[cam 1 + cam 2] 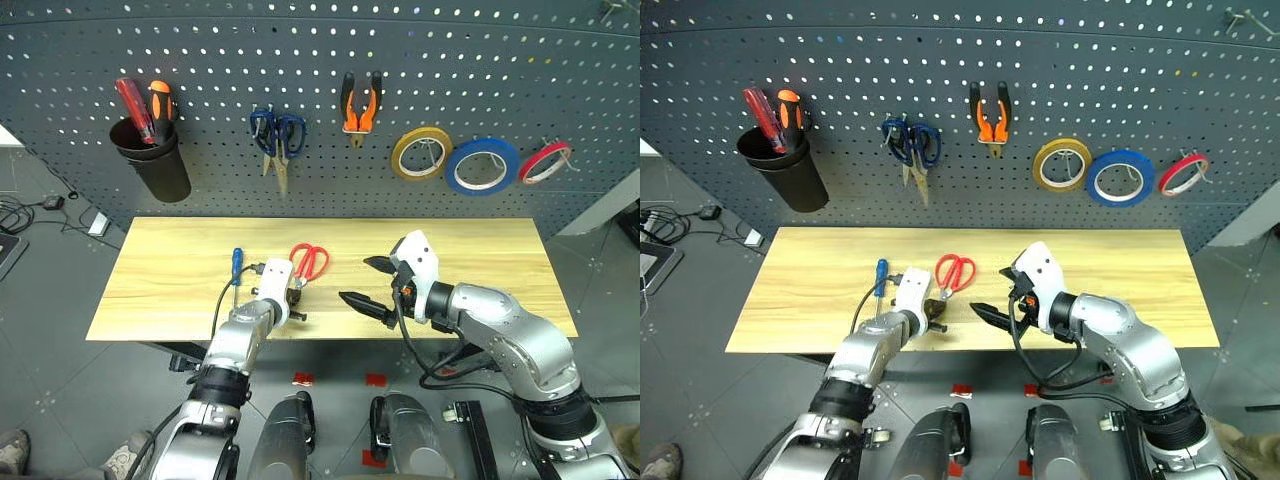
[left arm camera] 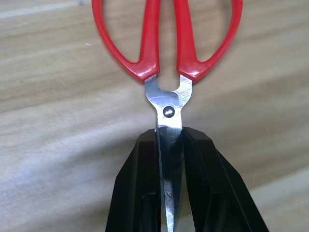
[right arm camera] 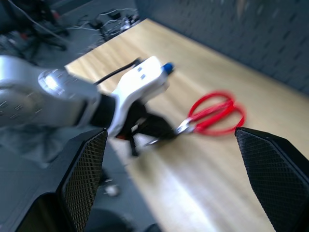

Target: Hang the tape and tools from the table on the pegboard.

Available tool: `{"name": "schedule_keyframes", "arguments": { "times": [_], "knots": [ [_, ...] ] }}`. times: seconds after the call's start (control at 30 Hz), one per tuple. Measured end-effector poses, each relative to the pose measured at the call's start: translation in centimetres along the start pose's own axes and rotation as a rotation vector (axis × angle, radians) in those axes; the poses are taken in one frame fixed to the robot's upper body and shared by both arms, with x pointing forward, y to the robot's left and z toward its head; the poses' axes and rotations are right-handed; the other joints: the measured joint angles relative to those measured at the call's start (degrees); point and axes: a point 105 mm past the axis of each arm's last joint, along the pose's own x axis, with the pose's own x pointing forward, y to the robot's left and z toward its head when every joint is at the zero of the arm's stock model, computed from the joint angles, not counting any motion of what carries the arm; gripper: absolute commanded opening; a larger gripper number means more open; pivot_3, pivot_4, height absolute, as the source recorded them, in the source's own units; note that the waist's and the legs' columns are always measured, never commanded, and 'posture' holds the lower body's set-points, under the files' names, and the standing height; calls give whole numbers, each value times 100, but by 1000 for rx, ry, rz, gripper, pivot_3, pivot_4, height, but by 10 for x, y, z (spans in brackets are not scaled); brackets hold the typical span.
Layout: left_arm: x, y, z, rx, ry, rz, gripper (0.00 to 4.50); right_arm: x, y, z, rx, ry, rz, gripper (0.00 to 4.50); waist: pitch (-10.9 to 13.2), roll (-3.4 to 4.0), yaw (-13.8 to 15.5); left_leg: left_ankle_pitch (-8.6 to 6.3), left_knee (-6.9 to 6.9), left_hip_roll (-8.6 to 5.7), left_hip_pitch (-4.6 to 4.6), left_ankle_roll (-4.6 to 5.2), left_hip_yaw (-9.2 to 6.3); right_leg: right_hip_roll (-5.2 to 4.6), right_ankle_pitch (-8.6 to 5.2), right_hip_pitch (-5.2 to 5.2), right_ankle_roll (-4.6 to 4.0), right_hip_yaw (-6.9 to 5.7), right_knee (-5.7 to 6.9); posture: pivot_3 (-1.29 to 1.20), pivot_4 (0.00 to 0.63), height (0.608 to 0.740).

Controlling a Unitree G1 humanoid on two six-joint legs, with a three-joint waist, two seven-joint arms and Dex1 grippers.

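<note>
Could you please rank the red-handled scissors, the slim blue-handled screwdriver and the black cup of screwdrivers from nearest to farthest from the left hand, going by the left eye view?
1. The red-handled scissors: blades clamped in the left hand, handles toward the pegboard.
2. The slim blue-handled screwdriver: on the table, to the hand's left.
3. The black cup of screwdrivers: on the pegboard, upper left.

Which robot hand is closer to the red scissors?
The left one. The left gripper is shut on the blades of the red scissors, which are held above the table. The right gripper hangs open off to their right, not touching them.
</note>
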Motion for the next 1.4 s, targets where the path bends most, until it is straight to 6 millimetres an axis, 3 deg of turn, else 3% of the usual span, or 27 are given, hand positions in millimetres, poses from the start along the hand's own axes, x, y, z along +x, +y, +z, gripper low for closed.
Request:
{"name": "schedule_keyframes", "arguments": {
  "times": [0.17, 0.27, 0.47, 0.77, 0.97, 1.17, 1.4],
  "knots": [
    [-38, 0, 37, 197, -293, 32, 375, -2, -3, 26, -134, -128, -87, 4500, 2, -4, -58, -3, -3, 3, -4, -4, 0, -1, 1, -3, -1, 0, -5, -300, 228, 740],
    [-60, 5, 47, 284, -387, 123, 375, -4, 1, 37, -176, -181, -93, 4500, 2, -4, -107, -6, -2, 2, -4, 1, 0, -3, 0, 1, 0, 0, -12, -299, 225, 740],
    [-97, 22, 72, 370, -541, 316, 375, -6, 3, 40, -185, -198, -82, 4500, 2, -4, -127, -7, -1, 2, -5, 3, -3, -2, 0, 0, 1, -5, -9, -292, 219, 740],
    [-128, 13, 106, 438, -706, 373, 375, -5, -2, 55, -229, -254, -98, 4500, 1, -5, -138, -7, 0, 1, -5, 5, -1, 0, 0, 0, 0, -5, -4, -272, 204, 740],
    [-118, 8, 98, 388, -654, 322, 375, -4, -1, 56, -236, -255, -82, 4500, -1, -5, -139, -6, 3, 1, -4, 5, -1, 1, 0, 0, 0, -4, 0, -277, 206, 740],
    [-74, 5, 38, 204, -337, 187, 375, -1, 1, 47, -220, -203, -63, 4500, -1, -6, -141, -6, 11, 2, -4, 5, -4, 4, 0, 0, 1, -4, 8, -282, 212, 740],
    [-38, -8, 11, 56, -123, 61, 375, 7, 7, 10, -104, 18, 4, 4500, -2, -7, -142, -6, 28, 3, -3, 6, -6, 5, 0, 4, 0, -4, 17, -297, 216, 740]
  ]
}}
